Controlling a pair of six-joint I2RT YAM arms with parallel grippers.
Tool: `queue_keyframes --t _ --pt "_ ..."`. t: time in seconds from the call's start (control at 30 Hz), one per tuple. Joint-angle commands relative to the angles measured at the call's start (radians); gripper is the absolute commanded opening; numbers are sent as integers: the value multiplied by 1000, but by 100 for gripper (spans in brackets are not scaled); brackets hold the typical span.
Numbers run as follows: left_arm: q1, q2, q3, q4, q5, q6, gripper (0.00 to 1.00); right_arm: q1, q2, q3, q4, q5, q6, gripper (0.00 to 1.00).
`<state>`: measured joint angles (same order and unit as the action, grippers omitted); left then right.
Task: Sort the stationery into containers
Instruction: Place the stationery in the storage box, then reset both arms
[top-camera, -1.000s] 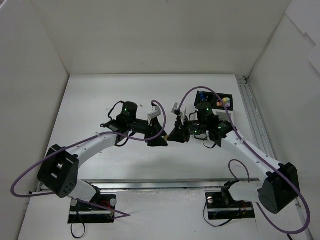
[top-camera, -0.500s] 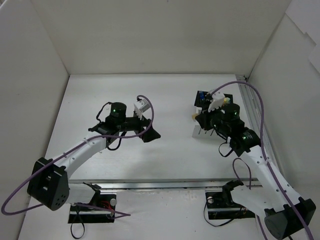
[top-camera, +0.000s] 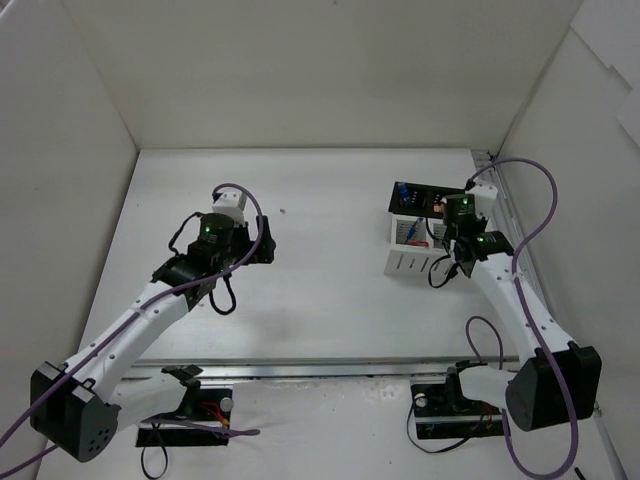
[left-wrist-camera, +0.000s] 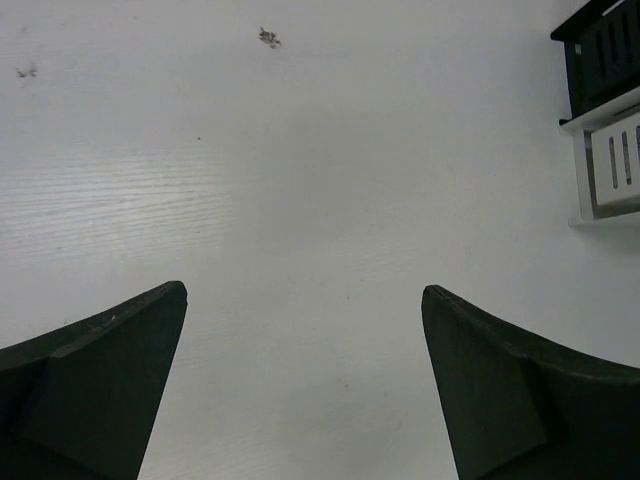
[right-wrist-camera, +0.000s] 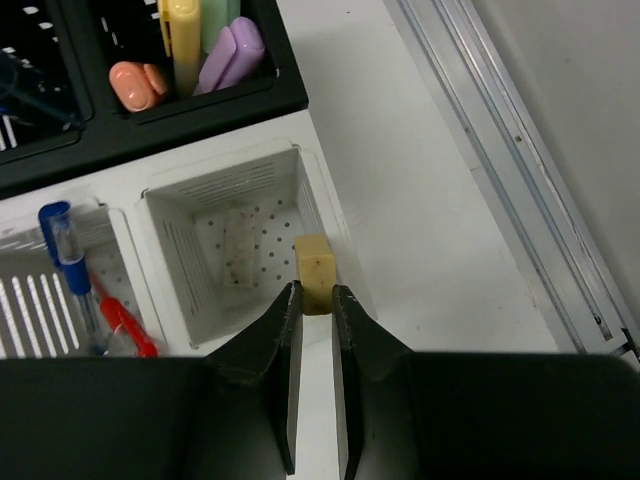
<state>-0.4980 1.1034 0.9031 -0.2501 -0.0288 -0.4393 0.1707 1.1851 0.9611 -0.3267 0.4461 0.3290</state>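
Right wrist view: right gripper (right-wrist-camera: 316, 290) has its fingers drawn together, pinching the near end of a beige eraser (right-wrist-camera: 317, 262). The eraser's long axis runs straight out from the tips, up the picture. It hangs over the right-hand rim of the white box (right-wrist-camera: 318, 205), at the edge of its right compartment, whose perforated floor has a whitish, see-through item lying on it. Whether the eraser touches the rim cannot be told.

The left compartment is cut off by the frame edge and the fingers. In it a blue-capped pen (right-wrist-camera: 62, 245) leans cap up, with a red pen (right-wrist-camera: 125, 325) beside it.

Black box (right-wrist-camera: 270, 85) adjoins on the far side. Markers (right-wrist-camera: 182, 40) in orange, yellow, green and pale purple stand on end, the taller ones clipped at the top edge.

Top view: the wrist hides the eraser and the right part of both boxes. The white slotted front, the left compartment with its pens and much of the black box show.

Left wrist view: left gripper (left-wrist-camera: 305, 290) is spread wide over bare table (left-wrist-camera: 300, 150), holding nothing. Both boxes are clipped at the right edge, well apart from it.
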Motion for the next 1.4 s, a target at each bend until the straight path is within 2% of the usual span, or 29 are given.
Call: queue_keyframes --t 0.0,0.17,0.27,0.3,0.37,0.4,0.43,0.63,0.9,1.03,1.2,1.37 --pt "3 -48 42 -24 -121 -9 100 -11 53 71 26 111 41 0" --pt "3 -86 31 -40 -171 -4 100 -20 100 80 57 43 28 2" --pt "3 -108 20 -46 -186 -9 100 -28 108 91 57 -6 22 21" --pt "3 -111 16 -49 -192 -10 100 -28 108 91 57 -17 25 42" --pt "3 -125 23 -73 -220 -18 100 -28 88 90 55 -40 37 60" --pt "3 -129 28 -87 -253 -25 100 -30 76 91 55 -43 41 91" --pt "3 -135 31 -113 -270 -35 100 -30 65 88 55 -43 39 98" --pt "3 -223 28 -165 -385 -50 100 -37 -83 48 52 40 61 98" --pt "3 -350 28 -273 -588 -130 100 -40 -432 -62 12 157 87 98" --pt "3 -422 -12 -262 -599 -130 100 -39 -573 -88 -12 148 81 98" --pt "3 -467 -41 -252 -600 -130 100 -42 -617 -113 -15 163 74 98" --pt "3 -490 -43 -276 -615 -148 100 -40 -585 -104 -28 151 88 98"
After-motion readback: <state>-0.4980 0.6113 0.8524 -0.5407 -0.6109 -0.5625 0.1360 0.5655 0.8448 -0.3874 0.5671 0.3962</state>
